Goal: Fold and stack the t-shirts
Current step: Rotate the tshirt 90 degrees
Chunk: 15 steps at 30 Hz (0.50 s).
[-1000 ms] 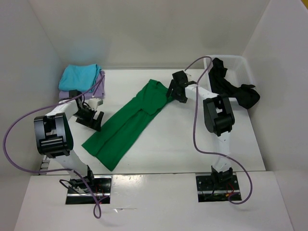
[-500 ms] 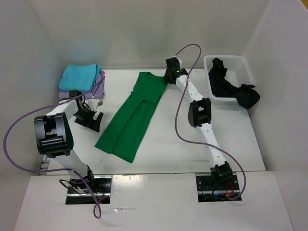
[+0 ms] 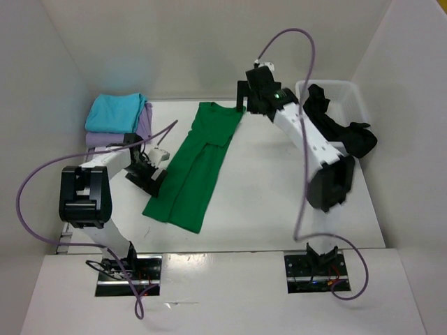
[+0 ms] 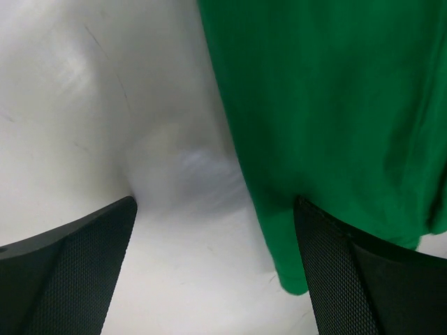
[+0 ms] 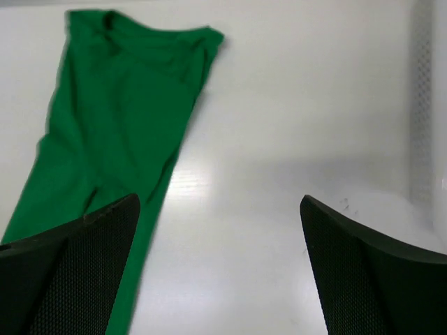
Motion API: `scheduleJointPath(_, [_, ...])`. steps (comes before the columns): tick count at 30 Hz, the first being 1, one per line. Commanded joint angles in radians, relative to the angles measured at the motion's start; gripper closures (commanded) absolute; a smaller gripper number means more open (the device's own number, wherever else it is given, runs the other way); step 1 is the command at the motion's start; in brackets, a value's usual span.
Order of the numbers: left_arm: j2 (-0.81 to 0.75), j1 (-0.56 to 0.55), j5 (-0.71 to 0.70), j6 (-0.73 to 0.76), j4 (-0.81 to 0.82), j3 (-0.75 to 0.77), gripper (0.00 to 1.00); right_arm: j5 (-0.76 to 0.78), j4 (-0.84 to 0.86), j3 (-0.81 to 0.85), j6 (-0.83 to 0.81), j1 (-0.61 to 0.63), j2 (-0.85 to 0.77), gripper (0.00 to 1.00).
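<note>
Black mesh-faced left gripper (image 4: 215,209) parted wide, empty, over the left edge of the soft green t-shirt (image 3: 192,164), a long narrow strip lying diagonally mid-table (image 3: 265,195), right gripper (image 5: 220,202) equally wide, empty, above its collar, turquoise t-shirt (image 3: 115,112) folded on lavender t-shirt (image 3: 143,125) at far left corner, black t-shirt (image 3: 342,132) crumpled over white plastic bin (image 3: 360,105) at far right.

lavender shirt (image 3: 144,127): mostly covered by the turquoise shirt (image 3: 115,110), far left corner of the table (image 3: 265,195)
black shirt (image 3: 356,138): partly sunk inside the white bin (image 3: 357,98)
white bin: far right corner behind the right arm (image 3: 307,136)
green shirt (image 4: 328,105): cut off at the left wrist view's top and right edges

Overhead, wrist close-ups, green t-shirt (image 3: 192,167) shared
</note>
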Motion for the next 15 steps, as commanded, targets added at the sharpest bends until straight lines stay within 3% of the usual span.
scheduleJointPath(1, [-0.065,-0.019,-0.058,-0.030,0.022,-0.079,0.00,0.085,0.110,-0.401,0.018,0.124,-0.353,0.00])
scheduleJointPath(3, [-0.111,-0.019,-0.095,-0.030,0.022,-0.128,0.00,0.053,0.120,-0.552,0.145,0.232,-0.508,0.00])
scheduleJointPath(4, [-0.146,-0.019,-0.095,-0.021,0.022,-0.128,0.00,0.053,0.129,-0.677,0.196,0.338,-0.536,0.00])
scheduleJointPath(6, [-0.180,-0.019,-0.095,-0.020,0.012,-0.157,0.00,0.053,0.129,-0.772,0.374,0.462,-0.565,0.00])
scheduleJointPath(7, [-0.247,-0.019,-0.095,-0.031,-0.001,-0.166,0.00,0.053,0.139,-0.913,0.624,0.663,-0.552,0.05])
scheduleJointPath(8, [-0.266,-0.019,-0.095,-0.031,-0.001,-0.166,0.00,0.025,0.139,-0.915,0.626,0.703,-0.552,0.05])
scheduleJointPath(11, [-0.349,-0.019,-0.108,-0.040,-0.001,-0.186,0.00,-0.044,0.279,-0.996,0.735,0.784,-0.510,0.19])
scheduleJointPath(15, [-0.447,-0.019,-0.108,-0.040,0.008,-0.205,0.00,-0.079,0.279,-0.973,0.772,0.835,-0.406,0.26])
